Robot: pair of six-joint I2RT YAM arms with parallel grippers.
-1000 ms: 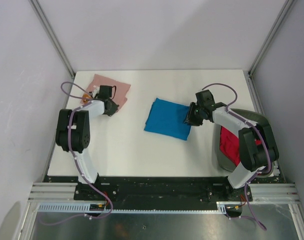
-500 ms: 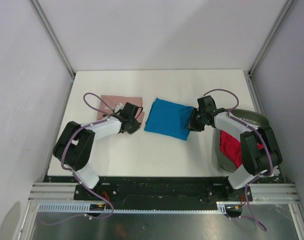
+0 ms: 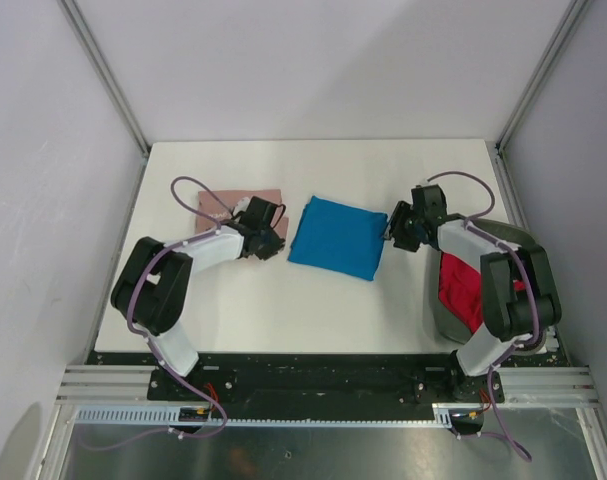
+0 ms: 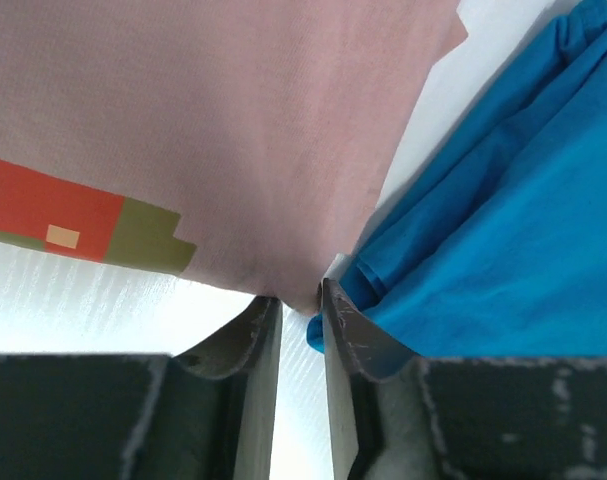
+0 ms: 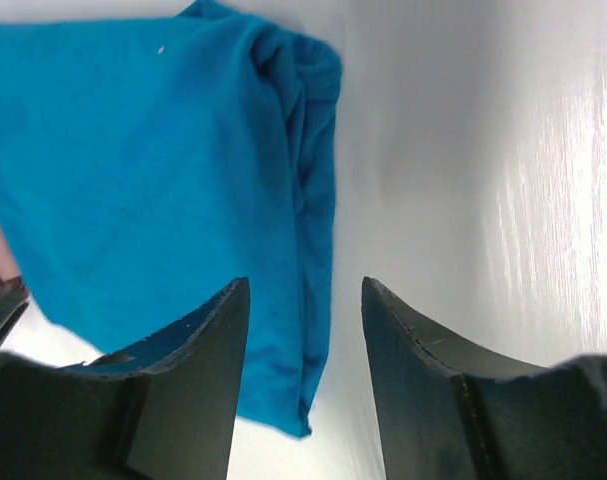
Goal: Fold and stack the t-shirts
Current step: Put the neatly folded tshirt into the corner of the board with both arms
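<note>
Three t-shirts are in view from above. A bright blue t-shirt (image 3: 335, 238) lies folded into a rough square at the middle of the white table (image 3: 313, 310). A dusty pink t-shirt (image 3: 263, 196) lies flat just to its left and slightly farther back, its near right corner almost meeting the blue cloth. A red t-shirt (image 3: 459, 288) sits crumpled in a dark grey basket (image 3: 503, 235) at the table's right edge.

The left gripper (image 3: 268, 243) is low at the pink shirt's near right corner. In the left wrist view its jaws stand only a narrow slit apart, with the pink hem at their tips and bare table showing through the gap.

The right gripper (image 3: 396, 232) is beside the blue shirt's right edge. Its jaws are about half open, with the shirt's edge showing in the gap between them.
</note>
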